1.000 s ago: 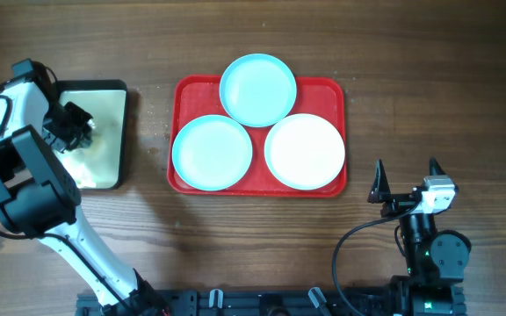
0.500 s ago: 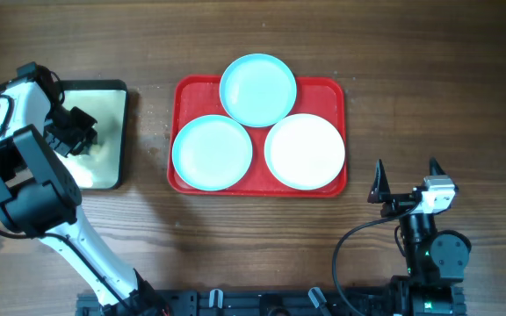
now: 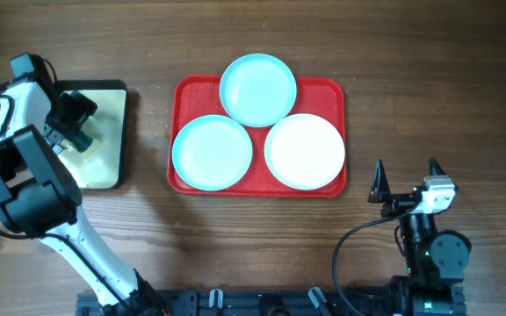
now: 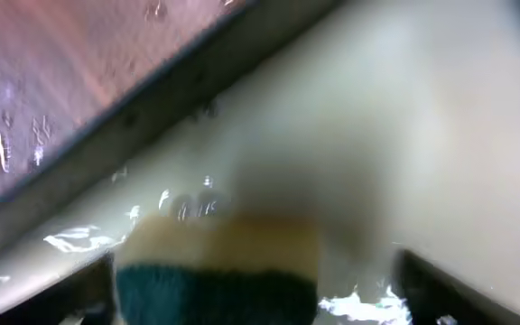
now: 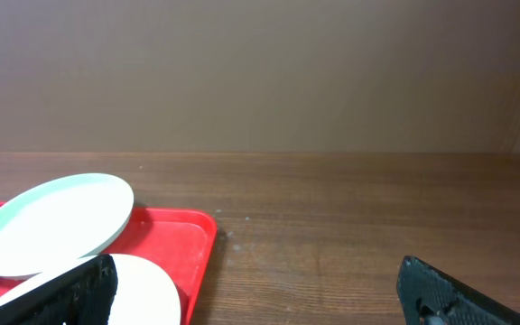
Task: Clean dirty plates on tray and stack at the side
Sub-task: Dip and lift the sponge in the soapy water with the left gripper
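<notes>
Three plates lie on the red tray (image 3: 190, 91): a light blue one (image 3: 257, 89) at the back, another light blue one (image 3: 212, 152) front left, a white one (image 3: 305, 150) front right. My left gripper (image 3: 81, 124) hangs over a cream pan, well left of the tray. In the left wrist view it (image 4: 251, 302) is open, and a yellow sponge with a green scrub side (image 4: 215, 271) lies loose between its spread fingers. My right gripper (image 3: 406, 172) stands open at the front right, empty, just off the tray's corner. Its camera shows the white plate (image 5: 147, 291) and the back plate (image 5: 52, 223).
The dark-rimmed cream pan (image 3: 105, 162) sits left of the tray; its wet floor (image 4: 404, 117) and dark rim (image 4: 179, 81) fill the left wrist view. Bare wooden table (image 3: 429, 79) lies right of the tray and along the front.
My left gripper has opened wide and let go of the sponge, shifting slightly toward the back of the pan. The right arm and the plates have not moved.
</notes>
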